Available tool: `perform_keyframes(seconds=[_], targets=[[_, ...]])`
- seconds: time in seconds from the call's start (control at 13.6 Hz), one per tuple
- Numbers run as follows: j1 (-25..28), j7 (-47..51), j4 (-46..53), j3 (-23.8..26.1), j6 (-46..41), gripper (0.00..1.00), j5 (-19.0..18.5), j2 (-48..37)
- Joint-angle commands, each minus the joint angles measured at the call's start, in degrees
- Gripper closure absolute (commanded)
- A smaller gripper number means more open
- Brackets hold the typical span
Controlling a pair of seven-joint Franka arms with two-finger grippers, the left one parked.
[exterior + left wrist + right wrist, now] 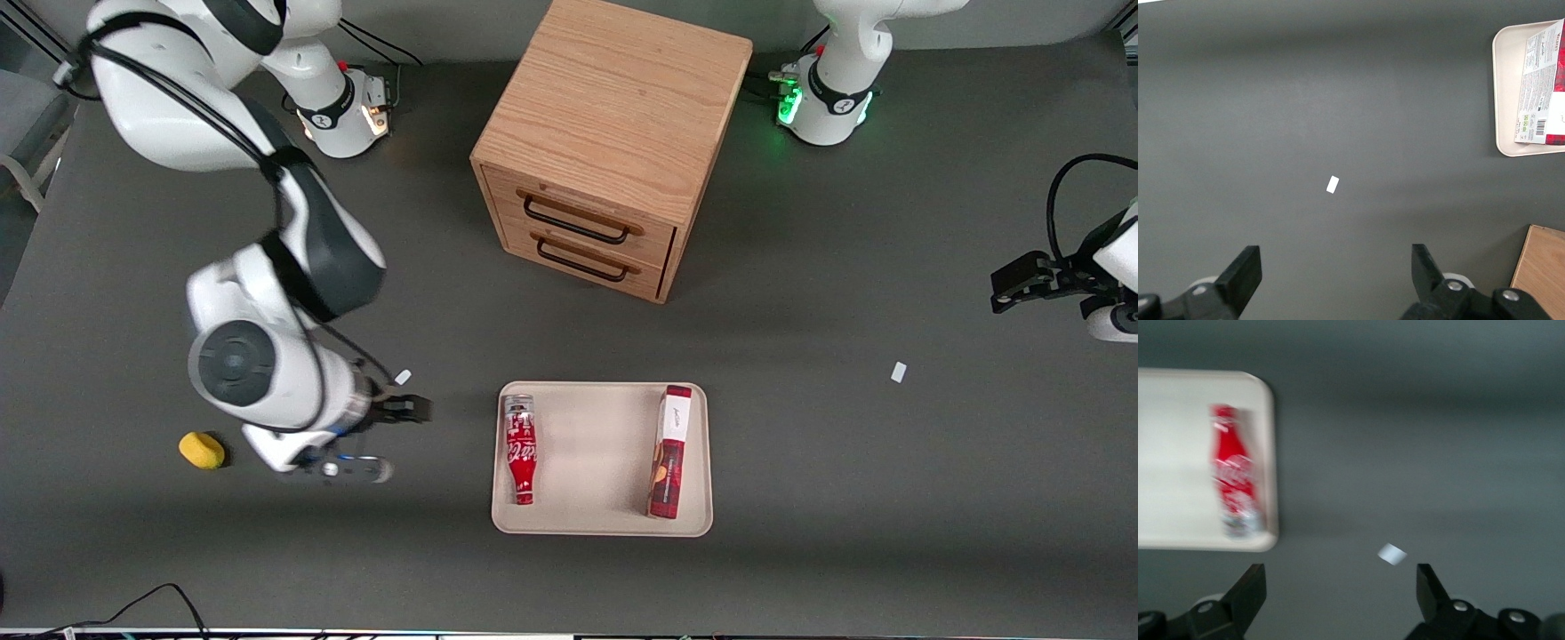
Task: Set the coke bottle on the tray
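The coke bottle (520, 449) lies flat on the beige tray (596, 462), along the tray's edge nearest the working arm, silver end pointing away from the front camera. In the right wrist view the bottle (1235, 480) lies on the tray (1178, 453) close to its rim. My right gripper (387, 440) hovers over the bare table beside the tray, toward the working arm's end. It is open and empty (1338, 577). The tray's corner also shows in the left wrist view (1505, 87).
A red-and-white box (669, 452) lies along the tray's other short edge. A wooden drawer cabinet (613, 142) stands farther from the front camera. A yellow lump (202, 450) lies by the working arm. White scraps (403, 377) (898, 372) lie on the table.
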Motion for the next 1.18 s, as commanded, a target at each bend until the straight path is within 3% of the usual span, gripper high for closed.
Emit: perform_keyframes(seconds=[0.0,0.22,0.37,0.66,1.11], targets=[[-1.3,-3.1,-17.1,-5.9,3.1,0.00,1.1,-14.9],[-1.2,-9.4,-36.3,-15.9,12.9,0.00,12.3,-30.7],[-1.4,-14.4,-42.1,-20.2,14.1,0.00,15.2,-36.2],[-1.6,-17.1,-48.4,-24.6,14.4,0.00,17.3,-45.1],[-1.4,-16.9,-47.0,-24.8,13.5,0.00,17.8,-46.3]])
